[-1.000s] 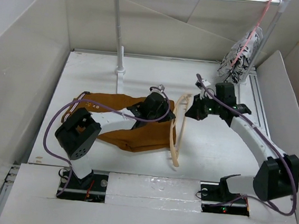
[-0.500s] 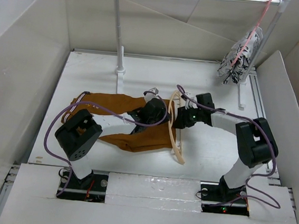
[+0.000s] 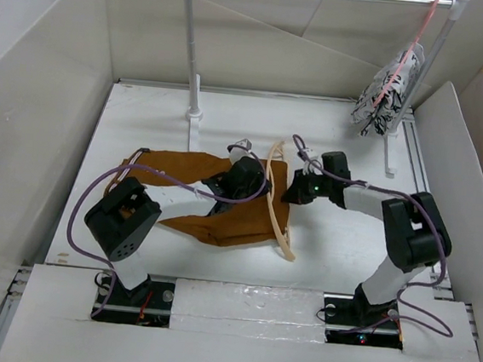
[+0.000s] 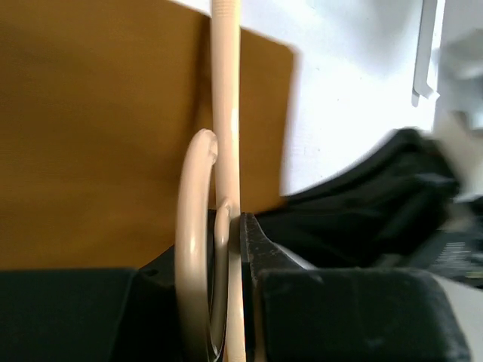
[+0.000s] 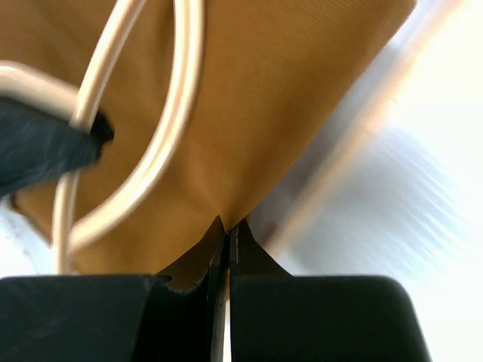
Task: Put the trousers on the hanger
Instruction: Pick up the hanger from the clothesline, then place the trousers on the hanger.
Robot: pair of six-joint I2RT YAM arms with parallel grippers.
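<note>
The rust-brown trousers (image 3: 222, 209) lie flat on the white table, legs pointing right. The tan wooden hanger (image 3: 275, 203) stands on edge across their right end. My left gripper (image 3: 250, 180) is shut on the hanger; in the left wrist view the hanger (image 4: 226, 173) sits clamped between the jaws, over the trousers (image 4: 90, 136). My right gripper (image 3: 290, 190) is shut on the trousers' edge just right of the hanger; the right wrist view shows the fabric (image 5: 287, 98) pinched at the fingertips (image 5: 228, 230), with the hanger's arms (image 5: 177, 113) to the left.
A clothes rail on white posts (image 3: 191, 48) stands at the back. A pink hanger with black-and-white patterned cloth (image 3: 386, 97) hangs at its right end. Cardboard walls enclose the table on three sides.
The right arm came down and its gripper moved left to the trousers' edge, closing on it. The hanger shifted left over the trouser end with the left gripper.
</note>
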